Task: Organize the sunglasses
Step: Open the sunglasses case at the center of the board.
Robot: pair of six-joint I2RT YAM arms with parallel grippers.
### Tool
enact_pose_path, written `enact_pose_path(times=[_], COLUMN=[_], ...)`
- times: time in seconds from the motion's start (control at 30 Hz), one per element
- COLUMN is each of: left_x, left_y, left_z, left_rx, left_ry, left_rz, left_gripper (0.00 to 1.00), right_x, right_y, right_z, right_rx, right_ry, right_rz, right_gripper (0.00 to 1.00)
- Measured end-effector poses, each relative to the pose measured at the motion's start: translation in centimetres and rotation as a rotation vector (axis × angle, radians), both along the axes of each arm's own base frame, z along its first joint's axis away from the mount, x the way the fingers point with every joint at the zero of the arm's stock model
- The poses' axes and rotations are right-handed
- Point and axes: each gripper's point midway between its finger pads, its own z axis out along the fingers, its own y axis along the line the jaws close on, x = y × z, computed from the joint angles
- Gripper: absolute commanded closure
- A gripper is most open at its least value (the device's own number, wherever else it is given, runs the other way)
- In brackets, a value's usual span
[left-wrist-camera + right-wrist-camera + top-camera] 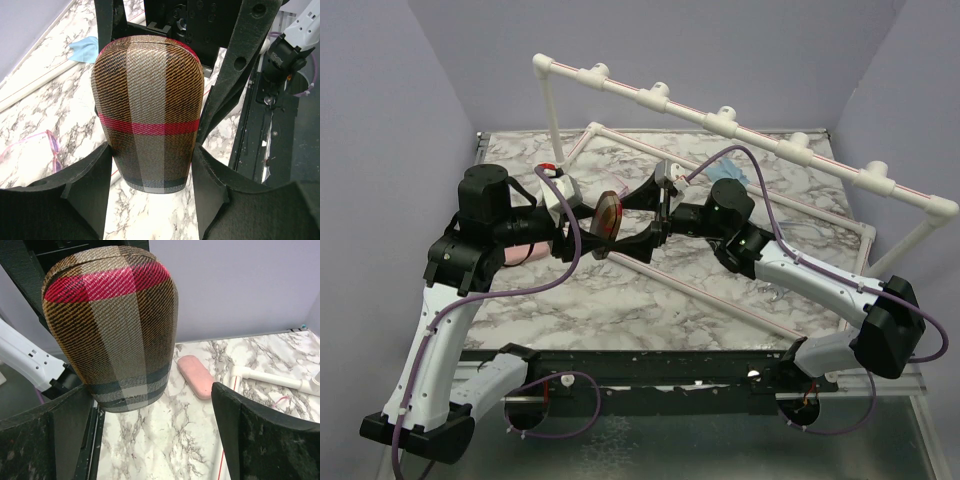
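Each arm is built of smooth white shell links and bulky black joint housings, the left arm [425,340] and the right arm [810,275] alike. A thin purple cable [520,290] loops along each one. The left gripper [150,150] and right gripper [152,390] have broad matte-black fingers [60,200] with curved edges. The right gripper's fingers look dusty and scuffed and are pierced by round holes.

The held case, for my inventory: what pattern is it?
The case is brown plaid with a red stripe; left wrist view shows it best.
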Motion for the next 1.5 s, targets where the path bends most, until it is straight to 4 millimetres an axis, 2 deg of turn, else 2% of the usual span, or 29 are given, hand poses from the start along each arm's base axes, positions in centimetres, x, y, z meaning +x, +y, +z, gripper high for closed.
enact_pose_path(times=[0.2,0.3,0.37,0.47,0.6,0.7,0.83,0.97,1.03,1.13,1.23,1.3,1.5], left_x=[0.3,0.6,1.0,1.3,-0.1,-0.7,-0.4,0.6,1.0,1.4,1.3,1.1,0.9], left_y=[0.2,0.4,0.7,1.0,0.6,0.6,0.9,1.8,2.2,2.6,2.8,3.0,3.0], left_z=[0.0,0.3,0.5,0.4,0.1,-0.1,-0.6,-2.0,-3.0,-4.9,-6.9,-7.8,-8.1], left_rx=[0.012,0.014,0.017,0.024,0.015,0.005,0.018,0.068,0.107,0.159,0.201,0.221,0.23], left_ry=[-0.019,-0.032,-0.043,-0.042,0.01,0.053,0.1,0.13,0.146,0.181,0.222,0.244,0.245], left_rz=[0.012,0.03,0.052,0.074,0.044,0.045,0.092,0.161,0.186,0.198,0.189,0.184,0.178], left_gripper=[1.0,1.0,1.0,1.0,1.0,1.0,1.0,1.0,1.0,1.0,1.0,1.0,1.0], right_x=[0.5,1.2,1.9,3.7,7.2,8.2,7.8,6.5,6.0,4.9,3.5,3.0,4.3], right_y=[-0.2,-0.6,-1.1,-2.3,-4.1,-4.8,-5.4,-7.2,-8.4,-9.4,-8.2,-6.7,-2.7], right_z=[-0.2,-0.4,-0.7,-1.5,-2.0,-2.2,-3.7,-4.6,-4.2,-2.0,-0.1,0.1,-2.8], right_rx=[-0.004,-0.003,-0.002,-0.002,0.008,0.005,-0.066,-0.162,-0.191,-0.165,-0.117,-0.106,-0.169], right_ry=[0.029,0.071,0.105,0.155,0.189,0.193,0.168,0.131,0.106,0.049,-0.015,-0.045,-0.072], right_rz=[-0.023,-0.044,-0.064,-0.126,-0.265,-0.316,-0.32,-0.343,-0.375,-0.4,-0.37,-0.344,-0.302], right_gripper=[0.12,0.2,0.21,0.21,0.2,0.16,0.12,0.11,0.13,0.19,0.27,0.31,0.39])
